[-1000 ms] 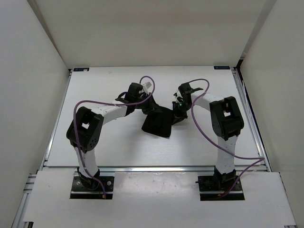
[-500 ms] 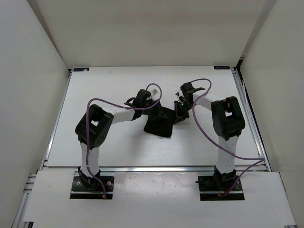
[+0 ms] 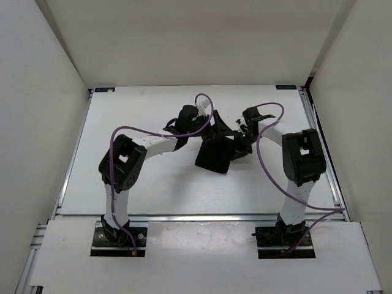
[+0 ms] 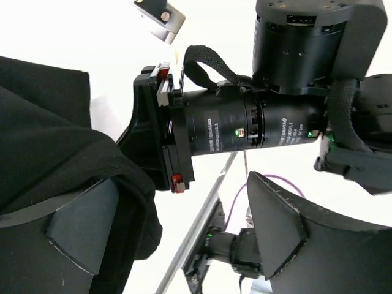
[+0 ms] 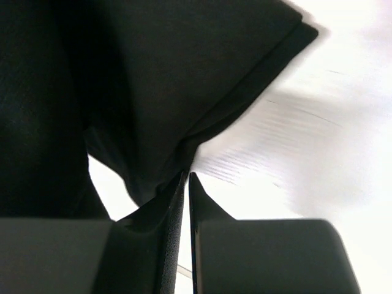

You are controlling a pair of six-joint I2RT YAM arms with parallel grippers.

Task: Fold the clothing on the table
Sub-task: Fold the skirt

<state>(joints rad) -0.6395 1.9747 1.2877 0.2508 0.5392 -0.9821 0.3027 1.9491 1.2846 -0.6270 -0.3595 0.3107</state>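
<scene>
- Left gripper (image 4: pixel 184 179): the jaws have just sprung wide after being shut a second ago, and nothing is clamped now. A fold of the clothing (image 3: pixel 214 154) only drapes against its 9 o'clock finger (image 4: pixel 82 229).
- The left arm has also swung toward 3 o'clock in that second, carrying its edge of cloth over the pile.
- Judgement: the left-hand flap is delivered and let go. One fold looks laid but not yet smoothed.
- Clothing: a compact black bundle just 3 o'clock of the centre of the table (image 3: pixel 122 177), between the two grippers.
- Right gripper (image 5: pixel 187 184): the jaws are all but closed, pinching a hem of the clothing. The cloth near it appears raised off the surface, casting a shadow.
- Edges and room: the right arm (image 4: pixel 245 128) sits close ahead of the open left jaws. Quarters are tight, so I judge a knock possible if the left arm backs out carelessly.
- The table is bare toward 9 and 12 o'clock. The side rail (image 3: pixel 329 165) at 3 o'clock is well apart from the cloth.
</scene>
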